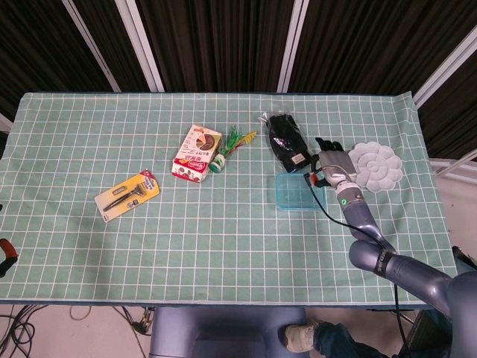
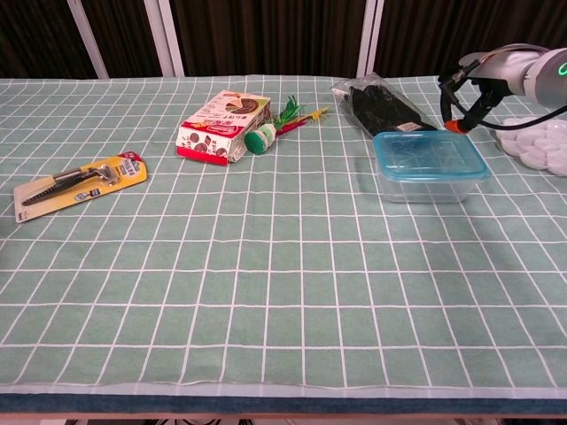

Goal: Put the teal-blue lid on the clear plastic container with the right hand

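Since the teal-blue lid [image 2: 431,152] is already sitting on the clear plastic container [image 2: 433,185], the right hand [image 1: 333,160] is hovering beside it, fingers apart and holding nothing.

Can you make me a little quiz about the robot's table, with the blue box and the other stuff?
1. True or false: the teal-blue lid sits on the clear plastic container.
2. What lies just behind the container: A) black packet B) snack box C) yellow tool card?
3. Is the right hand holding anything?

Key: 1 true; 2 A; 3 no, it holds nothing, beside the white palette.
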`<state>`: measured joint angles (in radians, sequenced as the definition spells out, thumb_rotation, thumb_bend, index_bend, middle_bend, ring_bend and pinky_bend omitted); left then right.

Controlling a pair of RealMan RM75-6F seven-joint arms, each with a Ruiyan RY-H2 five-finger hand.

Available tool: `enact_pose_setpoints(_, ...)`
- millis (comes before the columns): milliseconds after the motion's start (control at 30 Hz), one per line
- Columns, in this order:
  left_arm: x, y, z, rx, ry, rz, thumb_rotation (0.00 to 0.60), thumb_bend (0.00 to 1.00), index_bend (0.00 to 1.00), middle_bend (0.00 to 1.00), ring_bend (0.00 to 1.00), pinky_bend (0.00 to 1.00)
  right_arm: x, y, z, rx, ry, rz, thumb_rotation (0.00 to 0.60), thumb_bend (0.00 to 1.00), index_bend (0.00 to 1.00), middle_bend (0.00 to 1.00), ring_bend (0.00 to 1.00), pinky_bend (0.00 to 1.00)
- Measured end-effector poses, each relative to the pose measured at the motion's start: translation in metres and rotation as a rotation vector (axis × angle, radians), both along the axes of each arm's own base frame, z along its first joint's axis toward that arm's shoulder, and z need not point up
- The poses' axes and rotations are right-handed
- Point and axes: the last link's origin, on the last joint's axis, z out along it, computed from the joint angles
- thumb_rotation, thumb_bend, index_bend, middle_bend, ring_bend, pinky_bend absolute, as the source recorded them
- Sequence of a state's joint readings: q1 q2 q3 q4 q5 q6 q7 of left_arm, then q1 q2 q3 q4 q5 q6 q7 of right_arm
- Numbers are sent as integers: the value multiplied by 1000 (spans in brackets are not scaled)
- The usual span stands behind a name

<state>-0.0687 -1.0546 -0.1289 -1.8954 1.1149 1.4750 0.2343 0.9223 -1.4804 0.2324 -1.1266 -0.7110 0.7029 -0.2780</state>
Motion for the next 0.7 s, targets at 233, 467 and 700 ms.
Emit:
enact_pose_setpoints(233,0,0,-1,-3,-1,2,600,771,49,0,0,0,-6,2,-3,13,6,-15,600,456,580,36,0,0)
enact_pose_setpoints(467,-1,0,-1,-5,1,4,600,771,49,0,0,0,-10,1,-6,15,12,-23,600,456,580,36,0,0)
enact_pose_setpoints(700,-1,0,-2,-15,1,1,600,771,49,0,0,0,-15,0,-11,26,21,-40,600,456,580,36,0,0)
